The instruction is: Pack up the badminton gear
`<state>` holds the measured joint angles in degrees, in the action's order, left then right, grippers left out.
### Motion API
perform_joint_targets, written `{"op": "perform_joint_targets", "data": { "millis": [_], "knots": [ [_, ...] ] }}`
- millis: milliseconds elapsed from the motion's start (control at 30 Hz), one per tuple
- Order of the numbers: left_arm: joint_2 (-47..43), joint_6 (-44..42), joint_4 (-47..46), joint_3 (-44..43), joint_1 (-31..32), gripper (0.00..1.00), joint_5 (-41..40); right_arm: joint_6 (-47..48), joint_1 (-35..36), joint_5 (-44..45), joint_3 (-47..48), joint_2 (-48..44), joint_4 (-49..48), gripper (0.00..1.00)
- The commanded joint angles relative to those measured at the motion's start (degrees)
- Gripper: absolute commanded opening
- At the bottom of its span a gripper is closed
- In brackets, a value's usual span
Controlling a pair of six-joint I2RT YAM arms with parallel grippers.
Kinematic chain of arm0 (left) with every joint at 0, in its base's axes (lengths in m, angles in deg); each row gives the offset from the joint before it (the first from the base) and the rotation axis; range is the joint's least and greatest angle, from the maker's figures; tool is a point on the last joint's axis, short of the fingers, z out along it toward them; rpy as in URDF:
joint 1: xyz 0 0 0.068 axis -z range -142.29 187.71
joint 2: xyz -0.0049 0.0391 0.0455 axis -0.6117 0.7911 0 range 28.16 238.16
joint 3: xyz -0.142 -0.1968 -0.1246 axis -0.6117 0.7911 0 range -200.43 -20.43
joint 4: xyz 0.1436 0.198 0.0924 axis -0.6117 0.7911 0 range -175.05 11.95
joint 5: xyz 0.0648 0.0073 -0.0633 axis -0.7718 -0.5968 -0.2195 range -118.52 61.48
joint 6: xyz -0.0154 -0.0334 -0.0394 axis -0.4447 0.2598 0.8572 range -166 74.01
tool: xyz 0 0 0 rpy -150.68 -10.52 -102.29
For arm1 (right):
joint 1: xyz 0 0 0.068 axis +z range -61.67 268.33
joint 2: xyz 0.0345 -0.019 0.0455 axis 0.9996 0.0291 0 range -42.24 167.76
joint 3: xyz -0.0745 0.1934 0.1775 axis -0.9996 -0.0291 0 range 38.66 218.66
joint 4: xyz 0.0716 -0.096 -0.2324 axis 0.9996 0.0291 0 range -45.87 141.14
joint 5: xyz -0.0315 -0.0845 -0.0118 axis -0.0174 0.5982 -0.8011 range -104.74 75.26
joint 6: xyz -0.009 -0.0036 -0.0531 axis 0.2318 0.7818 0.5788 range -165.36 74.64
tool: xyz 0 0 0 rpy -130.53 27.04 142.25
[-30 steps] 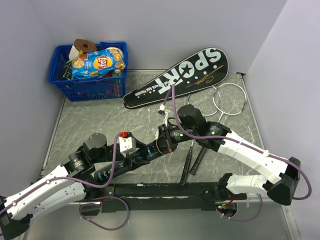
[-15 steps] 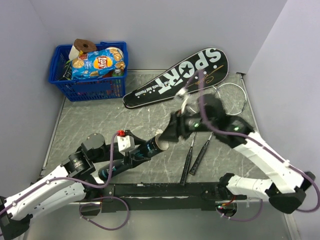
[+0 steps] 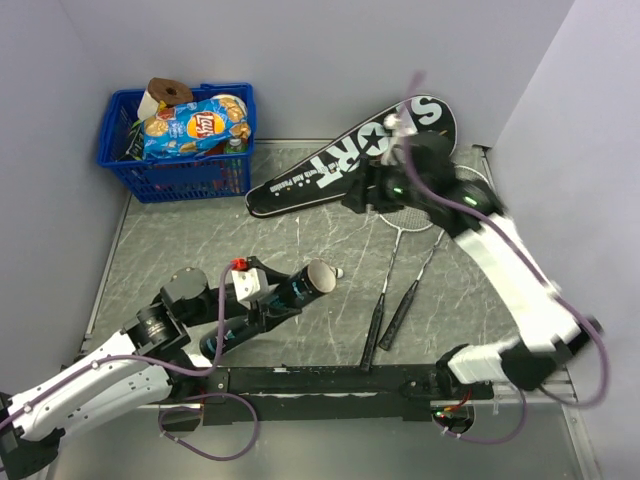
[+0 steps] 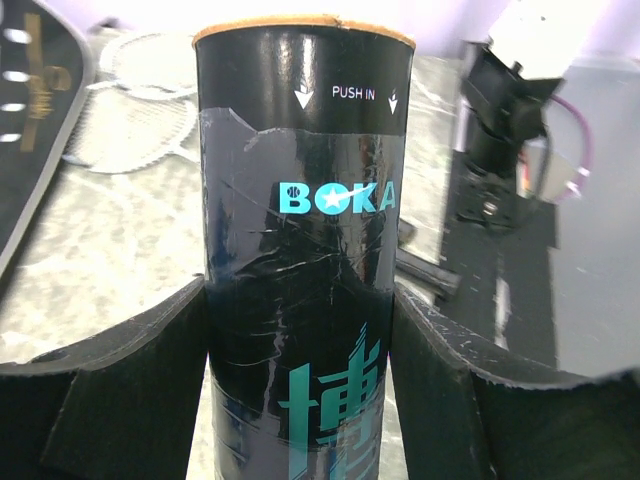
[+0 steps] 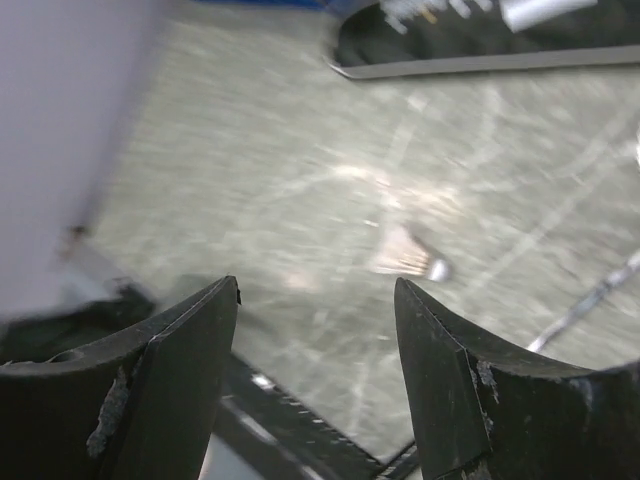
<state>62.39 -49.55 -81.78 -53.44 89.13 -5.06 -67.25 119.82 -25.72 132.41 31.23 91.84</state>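
Observation:
My left gripper (image 3: 265, 302) (image 4: 300, 300) is shut on the dark cylindrical tube (image 3: 300, 288) (image 4: 300, 200), which is tilted with its open mouth up and to the right. A white shuttlecock (image 3: 338, 272) (image 5: 408, 252) shows just right of that mouth. It is blurred, and whether it rests on the table is unclear. My right gripper (image 3: 358, 195) (image 5: 315, 300) hangs open and empty, raised over the near edge of the black "SPORT" cover (image 3: 330, 160) (image 5: 480, 40). Two rackets (image 3: 392, 300) (image 4: 130, 110) lie right of centre, their heads partly hidden behind my right arm.
A blue basket (image 3: 180, 170) of snacks stands at the back left corner. Grey walls close in the table on the left, back and right. The black base rail (image 3: 330, 380) runs along the near edge.
My right gripper has opened and swung up and back from the tube's mouth towards the cover. The shuttlecock now shows beside the mouth. The tube has barely moved.

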Motion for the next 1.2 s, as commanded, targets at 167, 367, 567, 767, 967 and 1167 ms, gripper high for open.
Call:
{"op": "perform_joint_targets", "data": {
  "millis": [167,367,567,767,967,1167],
  "knots": [
    [-4.17,-0.32,-0.54,-3.81,0.09,0.01,-19.49,2.73,2.26,8.43,1.25,20.03,2.3,0.71],
    [-5.58,1.61,0.07,-4.42,-0.09,0.01,-37.24,3.43,7.35,13.0,7.23,30.84,6.78,0.7],
    [-7.08,3.02,-0.19,-4.34,-0.79,0.01,-48.4,2.2,10.26,14.32,6.79,35.77,6.09,0.7],
    [-8.92,5.57,-0.02,-4.51,-1.58,0.01,-54.22,1.67,13.07,17.84,10.13,41.04,9.07,0.7],
    [-10.51,6.1,-0.19,-4.34,-2.02,0.01,-56.77,2.29,13.87,20.56,12.76,44.74,11.79,0.68],
    [-10.51,6.54,-0.28,-4.43,-2.55,0.01,-56.6,3.25,14.48,22.67,14.0,47.46,14.08,0.66]
  ]
}}
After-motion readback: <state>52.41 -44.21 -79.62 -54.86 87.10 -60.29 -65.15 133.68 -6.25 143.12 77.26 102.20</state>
